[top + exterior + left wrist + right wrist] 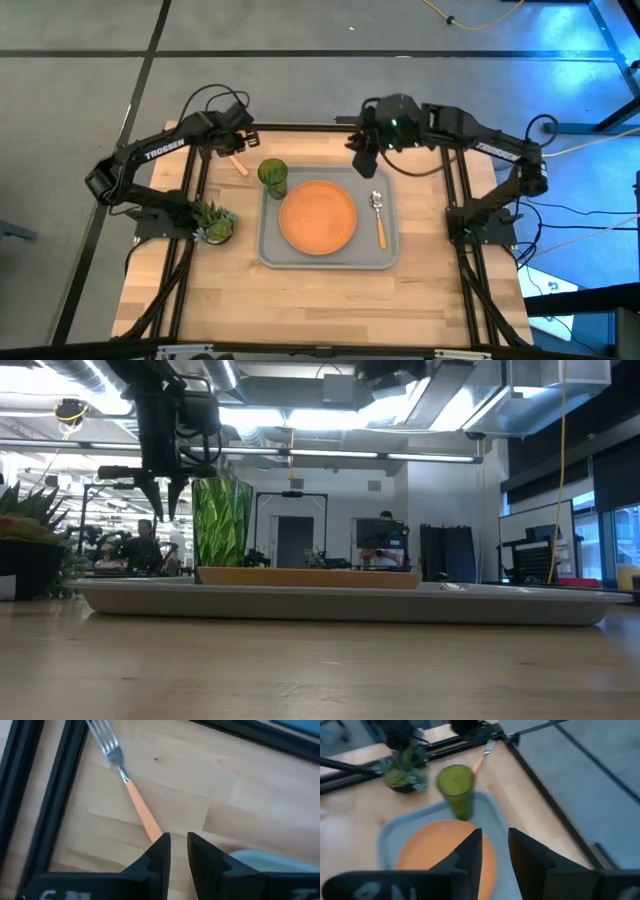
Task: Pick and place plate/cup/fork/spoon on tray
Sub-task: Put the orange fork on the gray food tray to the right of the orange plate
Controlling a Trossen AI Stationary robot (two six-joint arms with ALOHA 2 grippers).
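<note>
The light-grey tray (385, 255) lies mid-table. On it are the orange plate (317, 217), the green cup (273, 175) upright at its far-left corner, and the spoon (378, 215) along its right side. The fork (238, 164) lies flat on the table left of the tray's far-left corner; the left wrist view shows its orange handle (140, 807) and tines (102, 737). My left gripper (179, 845) hovers above the handle's end, fingers a narrow gap apart, raised off the table in the low view (165, 500). My right gripper (495, 842) hangs open and empty over the tray's far-right part (364, 162).
A small potted plant (213, 222) stands on the table left of the tray, nearer than the fork. Black frame rails (47, 800) run along the table's far and left edges close to the fork. Bare wood (320, 310) lies in front of the tray.
</note>
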